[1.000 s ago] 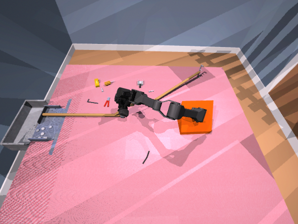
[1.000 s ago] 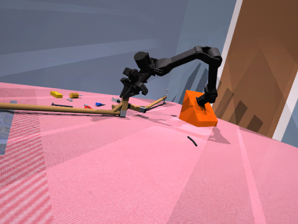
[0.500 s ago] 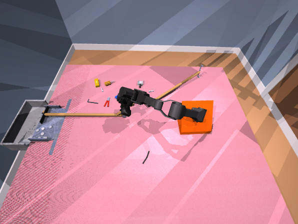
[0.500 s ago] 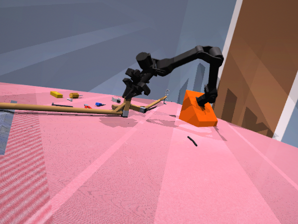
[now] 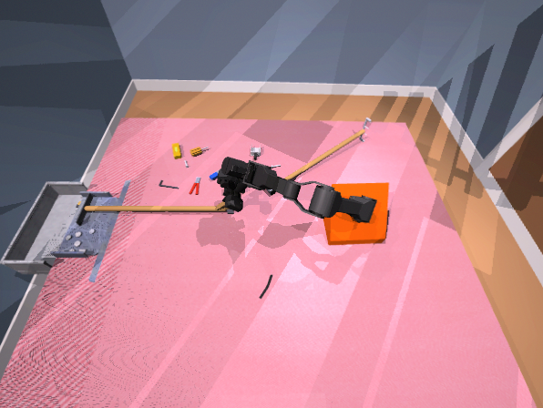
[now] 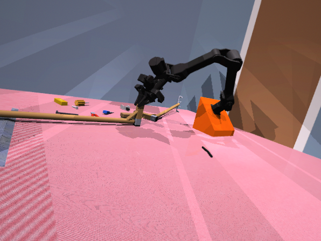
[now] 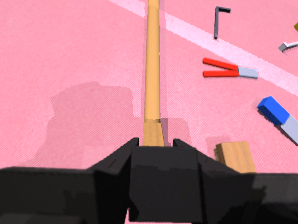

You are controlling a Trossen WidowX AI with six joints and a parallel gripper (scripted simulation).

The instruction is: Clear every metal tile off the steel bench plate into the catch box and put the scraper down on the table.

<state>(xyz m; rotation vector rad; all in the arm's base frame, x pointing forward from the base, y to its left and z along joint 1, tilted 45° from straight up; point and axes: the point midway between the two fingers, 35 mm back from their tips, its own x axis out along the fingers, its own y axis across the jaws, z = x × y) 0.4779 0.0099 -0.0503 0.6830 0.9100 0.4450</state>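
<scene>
The long scraper (image 5: 155, 209) (image 6: 67, 117) (image 7: 152, 60) is a wooden pole with a black blade (image 5: 83, 209) at its far end. The blade rests at the catch-box end of the steel bench plate (image 5: 102, 219) (image 6: 5, 134). Several small round metal tiles (image 5: 78, 234) lie on the plate beside the pole. The grey catch box (image 5: 27, 261) adjoins the plate at the far left. My gripper (image 5: 231, 206) (image 6: 139, 107) (image 7: 155, 143) is shut on the scraper's near handle end, low over the pink table.
A second wooden pole (image 5: 328, 155) (image 6: 167, 110) with a metal hook runs behind the arm. Red pliers (image 5: 197, 188) (image 7: 225, 70), an Allen key (image 5: 168, 184) (image 7: 217, 20), a blue item (image 7: 272, 110), a yellow block (image 5: 176, 150) and a black strip (image 5: 265, 287) lie around. The arm stands on an orange base (image 5: 364, 229).
</scene>
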